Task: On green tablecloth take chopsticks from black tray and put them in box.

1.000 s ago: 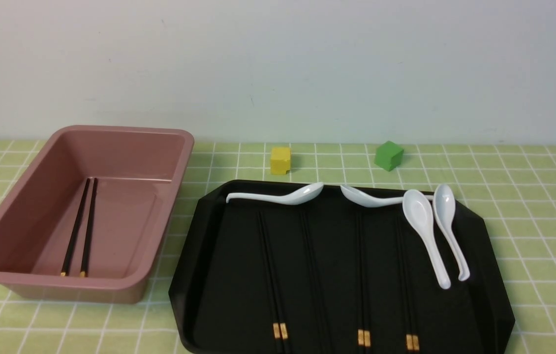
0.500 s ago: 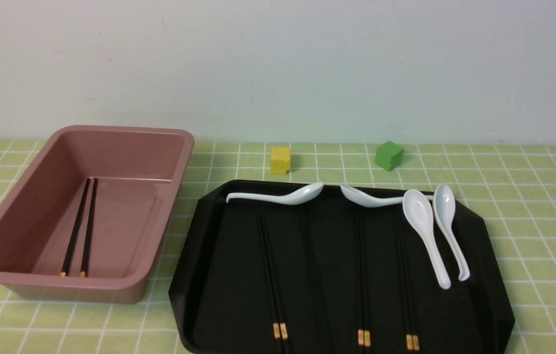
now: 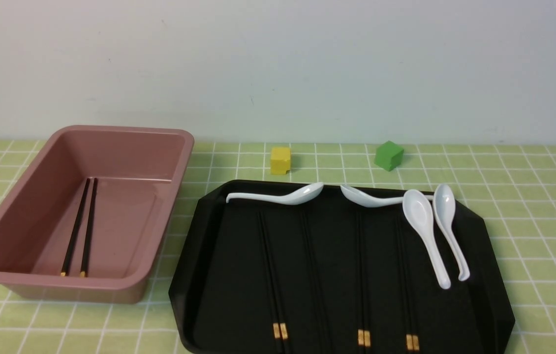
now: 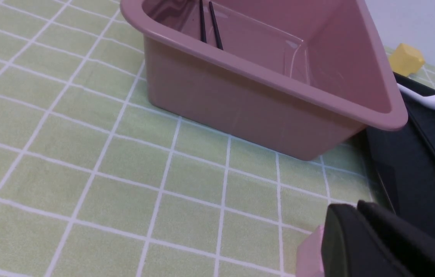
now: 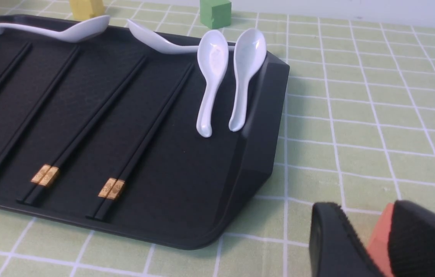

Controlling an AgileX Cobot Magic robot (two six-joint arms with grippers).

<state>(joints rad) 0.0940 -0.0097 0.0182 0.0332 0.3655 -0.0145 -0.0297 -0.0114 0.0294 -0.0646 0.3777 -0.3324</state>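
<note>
Tablecloth [image 3: 543, 236] pale green with white grid, plain wall [image 3: 278, 69] behind, left fingers [image 4: 340, 231] seemingly nearly closed, right fingers [image 5: 329, 231] parted.

Left gripper [image 4: 354, 208] — two dark fingers side by side, tips very near each other; can't tell from here whether they touch. Right gripper [image 5: 364, 207] — open, clear gap between its fingertips, dark fingers roughly alongside each other. Wrists behind both sets of fingers out of sight, arms too.
</note>
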